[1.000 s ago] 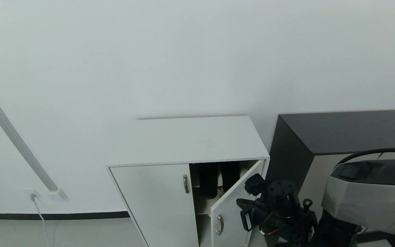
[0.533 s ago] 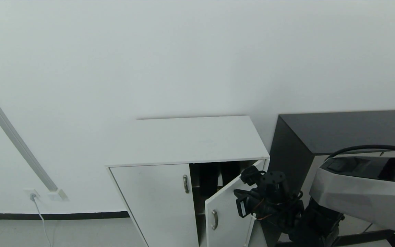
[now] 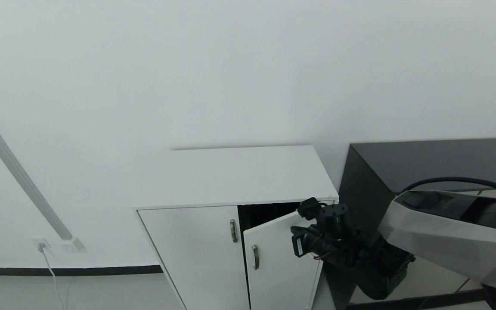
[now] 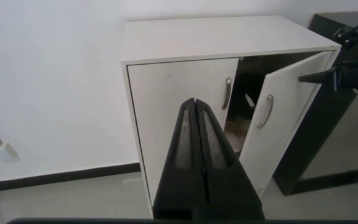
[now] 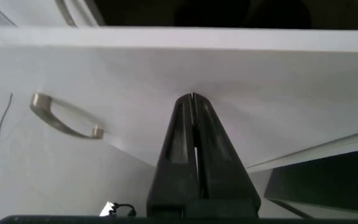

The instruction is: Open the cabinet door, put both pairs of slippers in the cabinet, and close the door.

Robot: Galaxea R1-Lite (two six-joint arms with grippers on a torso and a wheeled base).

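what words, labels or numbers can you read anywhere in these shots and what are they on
No text can be read in any view.
White sticker on the right arm's wrist: too small to read.
Cabinet: plain white, no label or number.
Black table: no print.
Wall socket: no marking that can be made out.

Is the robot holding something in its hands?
Nothing. The left gripper and the right gripper both have their fingers shut on nothing; the right one only touches the flat white cabinet door.
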